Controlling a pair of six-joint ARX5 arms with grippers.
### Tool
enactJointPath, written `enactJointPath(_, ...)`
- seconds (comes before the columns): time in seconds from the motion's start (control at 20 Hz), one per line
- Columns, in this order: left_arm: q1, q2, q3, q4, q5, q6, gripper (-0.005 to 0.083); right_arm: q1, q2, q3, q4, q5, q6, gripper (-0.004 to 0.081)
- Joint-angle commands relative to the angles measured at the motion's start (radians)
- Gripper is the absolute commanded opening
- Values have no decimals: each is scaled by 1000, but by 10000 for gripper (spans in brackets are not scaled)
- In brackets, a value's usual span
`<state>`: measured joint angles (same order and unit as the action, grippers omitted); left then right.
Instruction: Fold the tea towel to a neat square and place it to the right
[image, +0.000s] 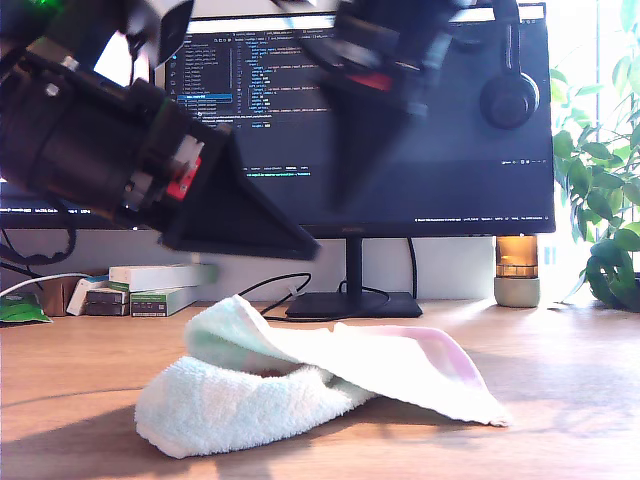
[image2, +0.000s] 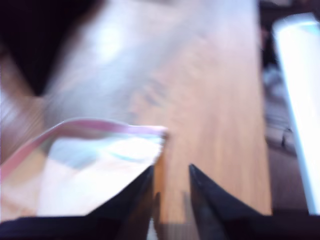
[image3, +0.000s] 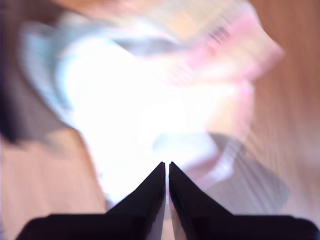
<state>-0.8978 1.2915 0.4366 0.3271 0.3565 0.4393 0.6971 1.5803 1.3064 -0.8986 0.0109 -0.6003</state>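
My first gripper (image2: 171, 170) has its two black pointed jaws a little apart, with nothing between them. It hangs over bare table just beside a corner of the fluffy whitish terry tea towel (image2: 100, 160), whose pink edge band runs along the cloth's far border. My second gripper (image3: 166, 164) has its black jaws pressed together on nothing, pointing down at the bright, blurred bulk of the towel (image3: 150, 100), where pink and mint tints show.

In the exterior view the towel (image: 300, 385) lies loosely bunched near the middle of the light brown wooden table (image: 560, 420). A thick rolled fold sits towards the exterior view's left, and a thinner flap with a pink tint tapers to a corner towards its right. No gripper touches it.

Two dark arms hang above it. One large arm (image: 100, 140) is at the exterior view's left, with a black wedge-shaped finger (image: 240, 215). The other (image: 385, 90), blurred, is higher, in front of the screen. I cannot tell which arm is which.

Behind stands a black monitor (image: 450, 170) showing lines of code too small to read, with black headphones (image: 508, 95) hung on its top edge. Stacked white and green boxes (image: 160, 285) lie far left, their labels unreadable. An amber glass jar (image: 517, 270) and a leafy green plant (image: 600, 200) stand far right.
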Motion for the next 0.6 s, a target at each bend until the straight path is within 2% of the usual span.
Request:
enactJointPath(0.0, -17, 13, 9, 1, -1, 67, 234, -22, -19, 7, -5, 26, -2, -10)
enactJointPath(0.1, -40, 32, 9, 5, -40, 140, 287, -46, -24, 7, -3, 25, -2, -10)
enactJointPath(0.15, -49, 46, 9, 6, -78, 212, 292, -53, -25, 7, -4, 25, -2, -10)
enactJointPath(0.25, -60, 80, 9, 13, -116, 274, 292, -60, -25, 7, -2, 26, -2, -10)
enactJointPath(0.55, -93, 204, 10, 170, -259, 363, 292, -69, -30, 8, -65, 25, 1, -10)
